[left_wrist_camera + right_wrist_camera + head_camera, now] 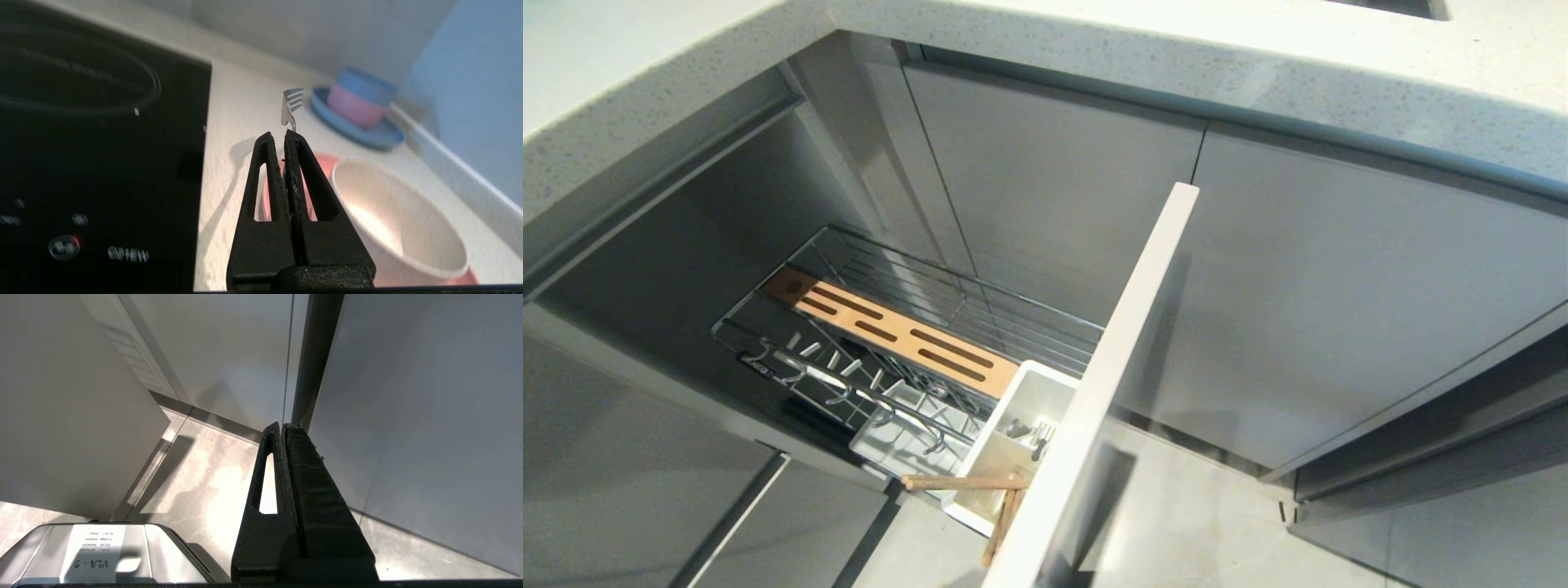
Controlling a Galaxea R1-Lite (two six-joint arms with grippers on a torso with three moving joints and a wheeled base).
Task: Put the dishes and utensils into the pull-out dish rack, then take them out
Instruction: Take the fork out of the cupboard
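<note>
Chrome wire rack (980, 314), glossy; wooden slotted strip (894, 331), matt; white plastic caddy (1033, 400); speckled stone-look countertop (1094, 41); polished metal fork (291, 107).

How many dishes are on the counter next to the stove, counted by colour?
White: 1, the white bowl
Pink: 2, the pink plate under the bowl and the pink cup
Blue: 2, the blue cup and the blue saucer
Total: 5

The right tool (282, 426), fingers pressed together, hangs above the floor (204, 473).
</note>
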